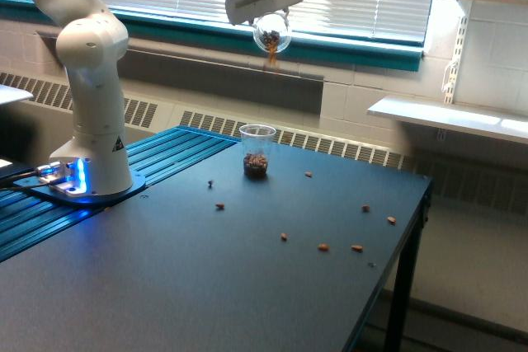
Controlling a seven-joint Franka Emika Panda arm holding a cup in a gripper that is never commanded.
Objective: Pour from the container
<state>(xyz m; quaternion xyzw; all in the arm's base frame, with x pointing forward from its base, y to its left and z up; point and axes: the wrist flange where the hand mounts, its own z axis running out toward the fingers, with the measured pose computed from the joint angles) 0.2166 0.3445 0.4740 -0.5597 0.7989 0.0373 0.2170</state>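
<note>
container [271,35] high above cup [257,151], nuts [322,246] scattered on table [165,286]

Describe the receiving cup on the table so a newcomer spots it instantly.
Start at the dark table and look toward its far edge, near the radiator grille. The clear plastic cup stands upright there, directly below the claw and its tilted container. It is the only upright vessel on the table, with brown pieces at its bottom; everything around it is loose scattered nuts.

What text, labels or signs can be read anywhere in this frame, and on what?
No legible words or numbers.
White robot arm base: a small dark triangular sign, too small to read.
Clear plastic cup on the dark table: no markings can be made out.
Small rounded clear glass container in the tool: no label visible.
</note>
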